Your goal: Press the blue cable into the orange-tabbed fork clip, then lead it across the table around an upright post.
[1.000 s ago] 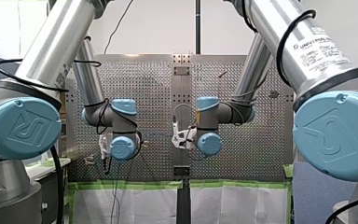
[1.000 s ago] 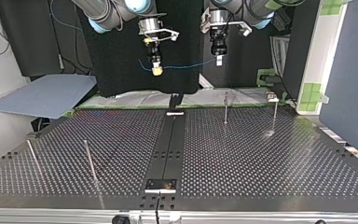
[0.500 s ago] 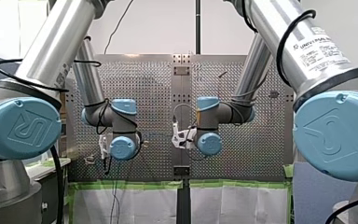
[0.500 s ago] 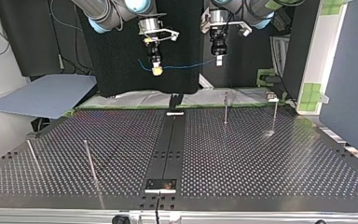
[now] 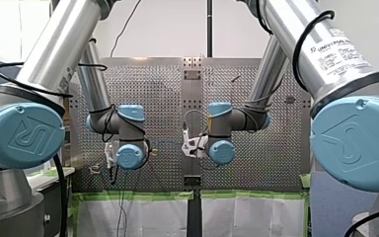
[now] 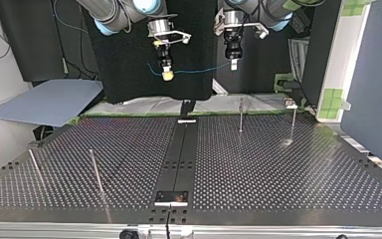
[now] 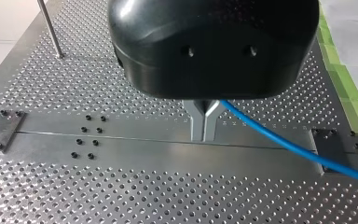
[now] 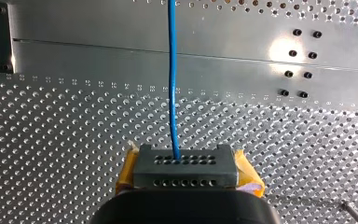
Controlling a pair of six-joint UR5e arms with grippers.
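**Cable held aloft, arms at a standstill.** The blue cable (image 6: pixel 199 70) is held stretched in the air between the two grippers, above the perforated table (image 6: pixel 278 169). The pose is unchanged from the frames taken half a second and a second before. No shift of either arm, of the cable or of anything on the table can be made out.

The left gripper (image 7: pixel 204 122) is seen pinching the cable with its metal fingers (image 7: pixel 197 122) pressed together, and the cable runs out from between them to one side. The right gripper (image 8: pixel 185 163), fitted with yellow pads (image 8: pixel 248 173), is likewise clamped on the cable, which leads straight ahead from it.

Upright posts (image 6: pixel 240 117) are seen standing on the table, well apart from the cable. An orange-tabbed fork clip cannot be made out in any view.

The standstill is judged to mean that the task is barely begun. The cable has been neither pressed into a clip nor led around a post. It is judged that both arms would first have to be brought down toward the table.
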